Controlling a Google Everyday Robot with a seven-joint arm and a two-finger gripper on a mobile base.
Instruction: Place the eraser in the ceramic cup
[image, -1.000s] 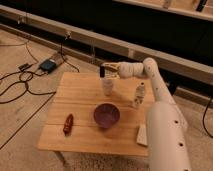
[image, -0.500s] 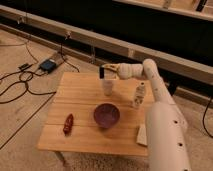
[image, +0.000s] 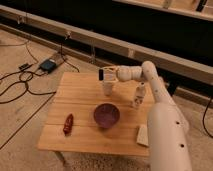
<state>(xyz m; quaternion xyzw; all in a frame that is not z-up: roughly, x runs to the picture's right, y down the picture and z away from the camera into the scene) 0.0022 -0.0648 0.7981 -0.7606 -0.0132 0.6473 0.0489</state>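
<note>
My gripper (image: 102, 75) reaches left from the white arm over the back of the wooden table (image: 75, 100). It is shut on the eraser (image: 101, 75), a tiny black block at its tip. The ceramic cup (image: 107, 89), pale and upright, stands directly beneath the gripper, with the eraser just above its rim on the left side.
A wide purple bowl (image: 106, 115) sits in the table's middle, in front of the cup. A small white bottle (image: 138, 96) stands to the right. A cream block (image: 142, 135) lies at the front right, a red object (image: 68, 123) at the front left. Cables and a blue box (image: 48, 64) lie on the floor.
The gripper with the eraser has come down a little toward the cup's mouth. Nothing else on the table has moved.
</note>
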